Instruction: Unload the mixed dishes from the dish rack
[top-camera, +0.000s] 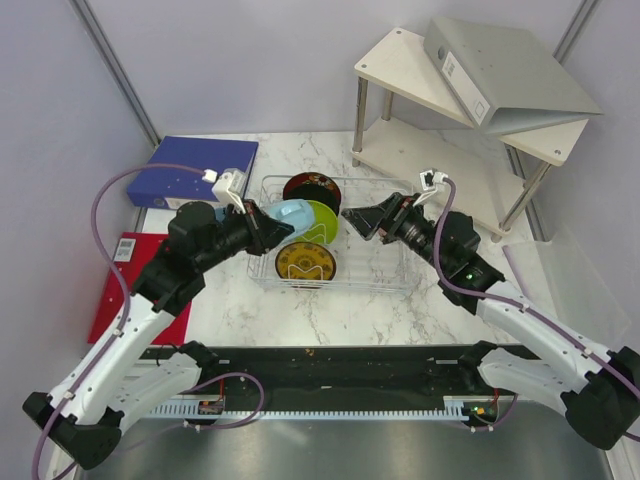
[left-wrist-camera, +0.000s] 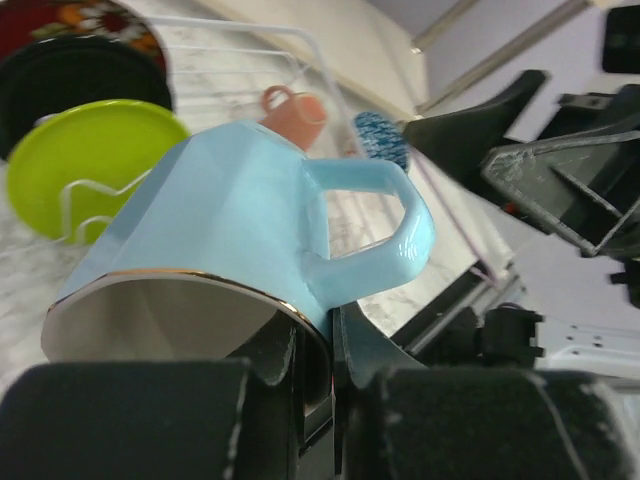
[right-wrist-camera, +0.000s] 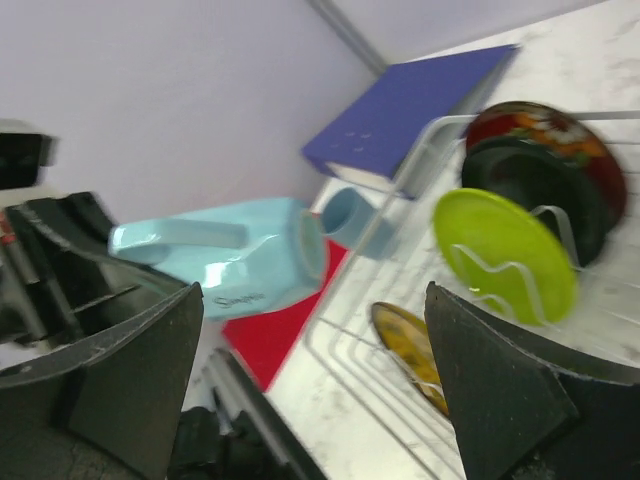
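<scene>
Marble tabletop (top-camera: 300, 312), a wire dish rack (top-camera: 390, 285) at its centre holding plates (top-camera: 324, 222). Left gripper (top-camera: 262, 230) pinches the rim of a light-blue mug (top-camera: 290, 215) above the rack's left end. Right gripper (top-camera: 352, 222) gapes wide, empty, over the rack's middle. Gripped only by its glossy rim, the mug might slip onto the plates.

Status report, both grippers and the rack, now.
Left gripper shut on blue mug, at left end of rack. Right gripper open, facing the mug. Plates in rack, none blocking.
</scene>
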